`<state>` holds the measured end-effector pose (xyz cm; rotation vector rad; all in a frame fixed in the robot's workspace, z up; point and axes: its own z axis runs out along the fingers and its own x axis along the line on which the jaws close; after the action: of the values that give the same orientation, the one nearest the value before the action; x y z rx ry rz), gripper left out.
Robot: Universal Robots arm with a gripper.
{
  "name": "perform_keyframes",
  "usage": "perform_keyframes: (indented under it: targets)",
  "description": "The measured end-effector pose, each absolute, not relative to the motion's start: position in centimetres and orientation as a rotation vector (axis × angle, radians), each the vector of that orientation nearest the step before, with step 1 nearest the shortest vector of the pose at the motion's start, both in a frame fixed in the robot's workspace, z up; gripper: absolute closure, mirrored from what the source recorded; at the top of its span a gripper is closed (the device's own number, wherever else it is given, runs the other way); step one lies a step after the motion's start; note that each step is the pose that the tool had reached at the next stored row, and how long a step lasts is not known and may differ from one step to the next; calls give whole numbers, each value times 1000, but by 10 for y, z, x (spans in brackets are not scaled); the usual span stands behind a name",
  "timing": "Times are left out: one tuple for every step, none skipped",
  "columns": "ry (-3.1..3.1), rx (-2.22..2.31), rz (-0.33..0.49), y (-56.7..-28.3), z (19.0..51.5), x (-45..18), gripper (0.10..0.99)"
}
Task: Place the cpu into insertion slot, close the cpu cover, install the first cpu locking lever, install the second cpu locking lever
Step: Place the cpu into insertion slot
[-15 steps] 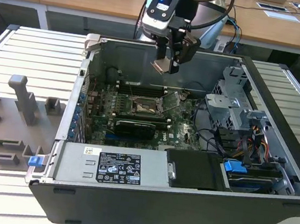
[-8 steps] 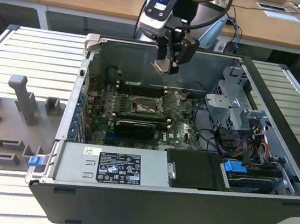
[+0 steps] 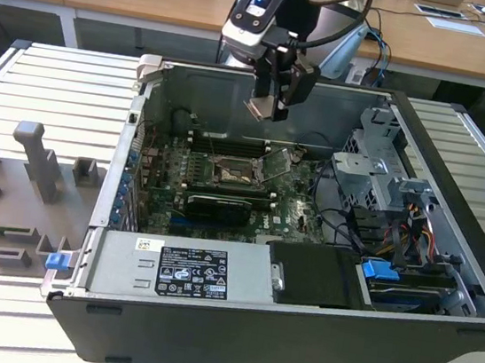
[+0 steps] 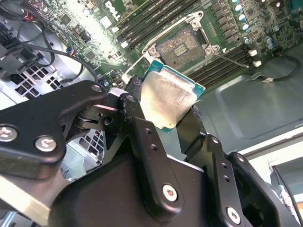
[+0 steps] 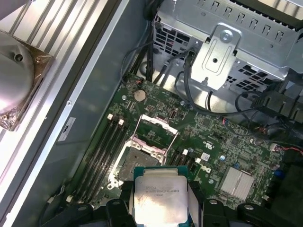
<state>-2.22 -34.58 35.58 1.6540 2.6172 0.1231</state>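
Step in hand, by judgement: the first, placing the chip. Clamped by its edges between the closed-in fingers of the black two-finger gripper (image 3: 280, 97): the small flat square cpu (image 4: 168, 97) with pale silver metal face. Hanging well above the green motherboard (image 3: 297, 211), toward the far wall of the open grey computer case (image 3: 204, 338). Below, bare: the square dark insertion slot (image 5: 137, 158) with silver rim, thin silvery cpu cover (image 3: 277, 162) tipped up on the exterior view's right. Needed for seating: chip level, squared to the socket.

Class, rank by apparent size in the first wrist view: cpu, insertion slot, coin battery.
1. cpu and insertion slot: look alike, and the cpu is nearer the camera, so unranked.
2. coin battery: clearly smallest.
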Motion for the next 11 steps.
perform_keyframes:
  targets:
    - [2614,1658,123,-346,356,-22,549]
    - [2612,1662,123,-346,355,-22,549]
    - [2610,1664,123,-346,355,-22,549]
    - [2609,1665,123,-346,355,-22,549]
    - [2608,1667,123,-346,354,-22,549]
    - [2608,1668,123,-346,354,-22,549]
    - [2607,1669,123,-346,354,-22,549]
    - [2607,1669,123,-346,354,-22,549]
    - [2607,1669,123,-346,353,-22,549]
    - [2607,1670,123,-346,353,-22,549]
    - [2607,1670,123,-346,352,-22,549]
